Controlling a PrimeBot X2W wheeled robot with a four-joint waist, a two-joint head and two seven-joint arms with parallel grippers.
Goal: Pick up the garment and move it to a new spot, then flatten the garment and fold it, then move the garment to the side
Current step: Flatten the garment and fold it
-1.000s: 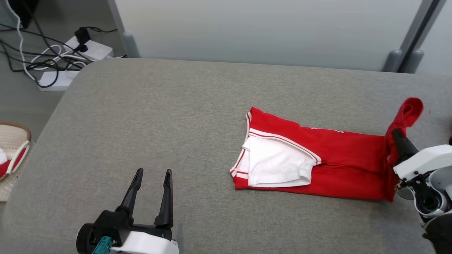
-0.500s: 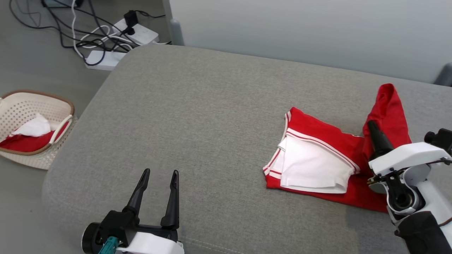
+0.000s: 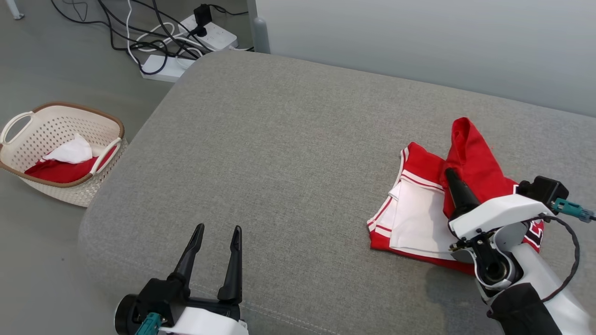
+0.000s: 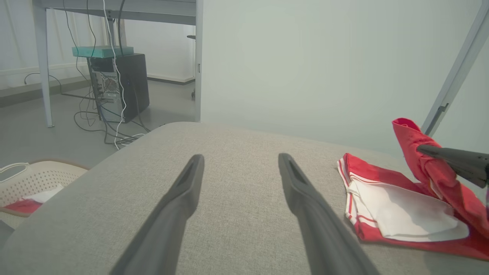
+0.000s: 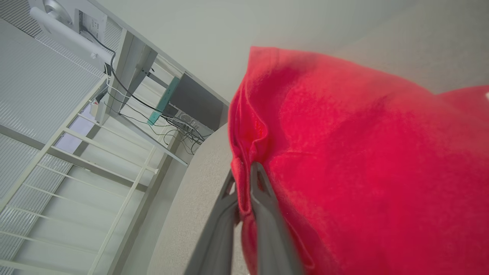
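One limp, light garment (image 3: 419,218) lies on the table's (image 3: 288,153) right side, one red end raised and clamped in the right gripper (image 3: 450,174); likely to sag and slide, so grip a bunched edge deep; left gripper (image 3: 219,228) hangs apart, empty.

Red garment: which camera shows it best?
Head view: nearly the whole red garment shows, one end pinched by the right gripper. Left wrist view crops its edge; right wrist view sees close-up red folds.

One garment (image 3: 475,163), right of frame. Two grippers: left gripper (image 3: 219,228) bottom left, right gripper (image 3: 450,174) lower right. One basket (image 3: 84,108), left edge. Two power strips (image 3: 213,33), top left.
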